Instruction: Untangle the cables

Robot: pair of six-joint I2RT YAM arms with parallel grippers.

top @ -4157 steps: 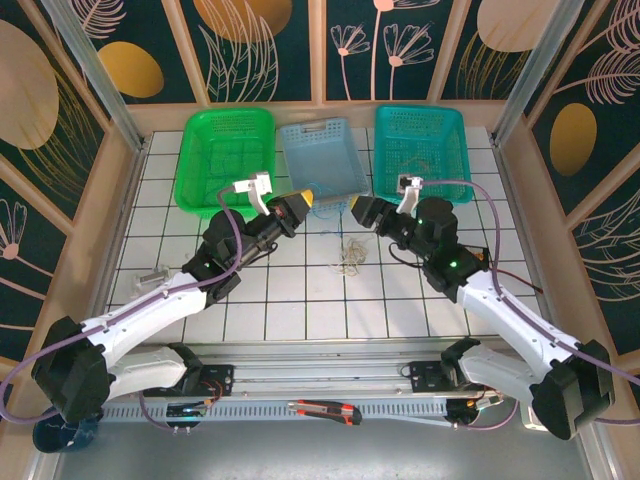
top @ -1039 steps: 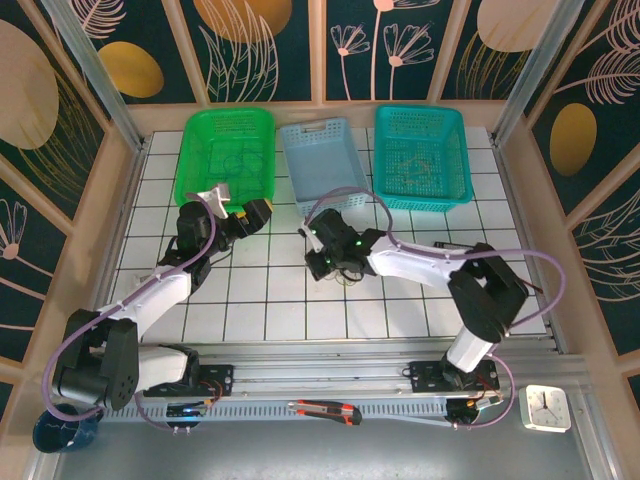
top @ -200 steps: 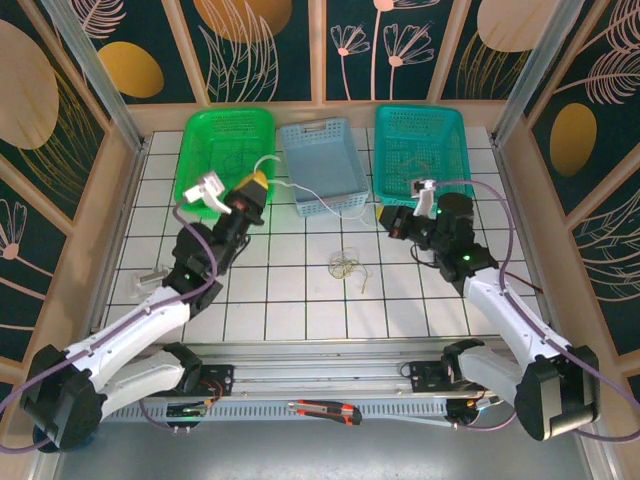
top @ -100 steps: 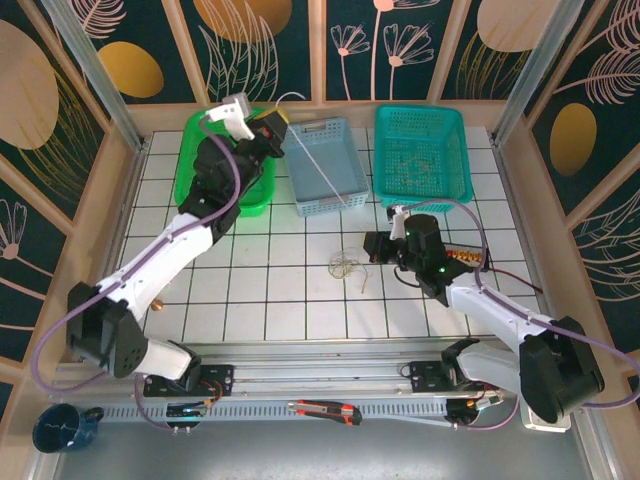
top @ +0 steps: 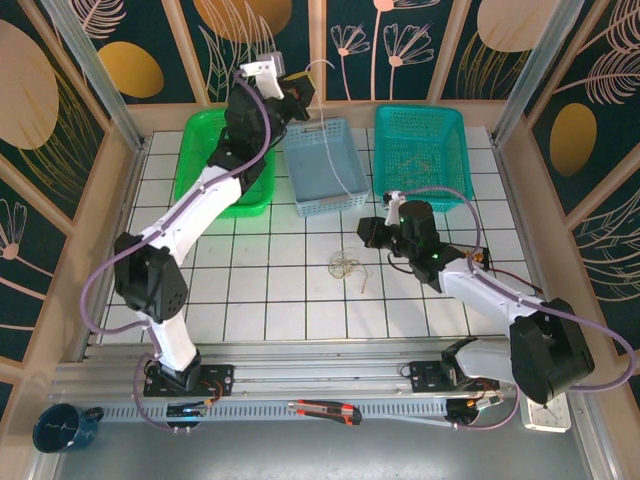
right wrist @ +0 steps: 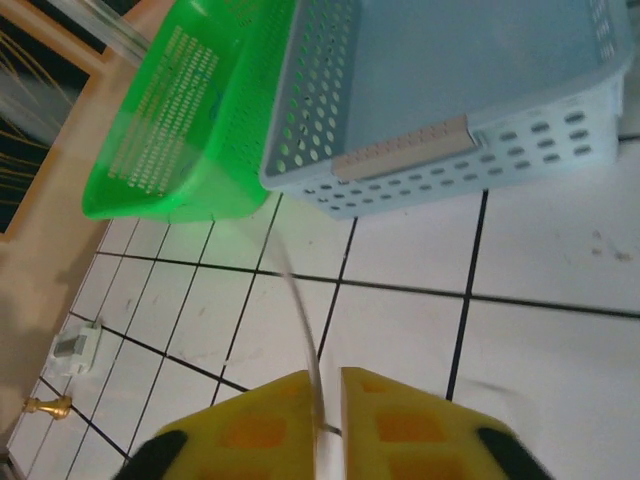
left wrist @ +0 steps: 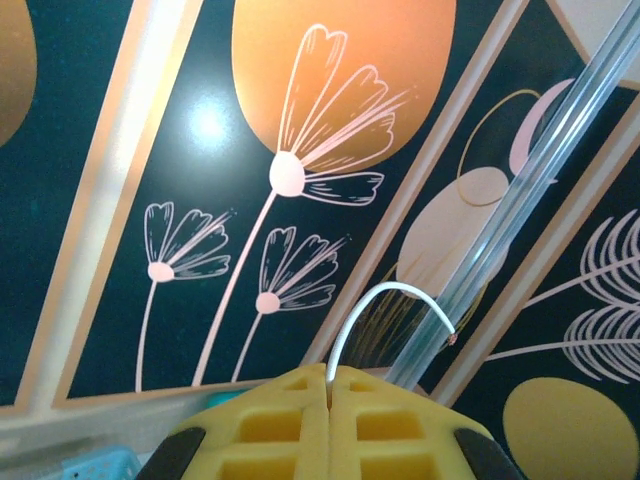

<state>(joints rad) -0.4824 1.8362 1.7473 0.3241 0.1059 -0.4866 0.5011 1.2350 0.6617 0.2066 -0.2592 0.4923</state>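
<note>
The left hand (top: 297, 92) is raised high above the far edge of the tabletop (top: 250, 290), its yellow pads pressed together on a white cable (top: 325, 140); the cable arcs out from between them in the left wrist view and, seen from above, hangs down over the blue basket (top: 290, 160). The right hand (top: 368, 233) sits low just in front of that basket, its pads narrowly parted with a thin pale wire (right wrist: 300, 310) running up through the gap. A small tangle of cables (top: 347, 266) lies loose on the tiles near the right hand, untouched.
</note>
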